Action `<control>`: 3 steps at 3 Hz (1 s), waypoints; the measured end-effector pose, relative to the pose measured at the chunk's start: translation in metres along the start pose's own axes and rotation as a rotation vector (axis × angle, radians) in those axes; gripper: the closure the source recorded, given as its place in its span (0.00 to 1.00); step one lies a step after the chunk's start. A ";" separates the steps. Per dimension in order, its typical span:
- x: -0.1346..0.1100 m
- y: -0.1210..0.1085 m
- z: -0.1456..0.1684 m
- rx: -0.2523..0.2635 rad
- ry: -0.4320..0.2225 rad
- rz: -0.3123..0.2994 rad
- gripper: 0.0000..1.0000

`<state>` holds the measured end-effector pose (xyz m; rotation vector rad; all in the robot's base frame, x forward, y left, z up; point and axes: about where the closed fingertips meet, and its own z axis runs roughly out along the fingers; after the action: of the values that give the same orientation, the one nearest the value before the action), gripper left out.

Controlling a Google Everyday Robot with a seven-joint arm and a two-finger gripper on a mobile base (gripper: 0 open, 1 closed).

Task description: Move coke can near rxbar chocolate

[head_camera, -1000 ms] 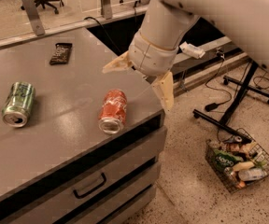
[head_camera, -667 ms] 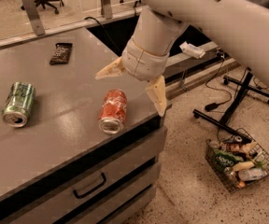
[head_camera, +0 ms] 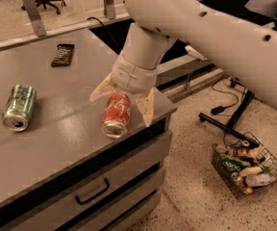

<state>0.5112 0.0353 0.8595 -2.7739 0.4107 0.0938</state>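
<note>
Coke can (head_camera: 117,115) lies on its side close to the front right corner of the bench (head_camera: 56,146), and you see its silver end turned toward the camera with white script running along the red body. Your gripper (head_camera: 119,111) hangs right over the far half of the Coke can, at the end of the thick white arm (head_camera: 215,32) that comes in from the upper right. Its two pale fingers (head_camera: 145,107) are spread wide apart, one on each side of the Coke can, so they straddle it without clamping; you cannot tell whether either fingertip touches the metal or the bench top. The rxbar chocolate (head_camera: 63,55) rests flat in its dark wrapper toward the back of the bench, well apart from the Coke can and up to its left. A green can (head_camera: 19,107) also lies on its side at the left of the bench, open end facing you, well apart from both. Below the bench top you see a drawer with a dark handle (head_camera: 93,192). On the speckled floor to the right stands a wire basket (head_camera: 215,154) filled with packaged items.
</note>
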 end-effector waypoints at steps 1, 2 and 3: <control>-0.007 -0.005 0.011 -0.013 -0.014 -0.034 0.41; -0.016 -0.009 0.019 -0.031 -0.020 -0.063 0.64; -0.023 -0.012 0.020 -0.030 -0.027 -0.072 0.88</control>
<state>0.4924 0.0587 0.8466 -2.8104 0.3041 0.1205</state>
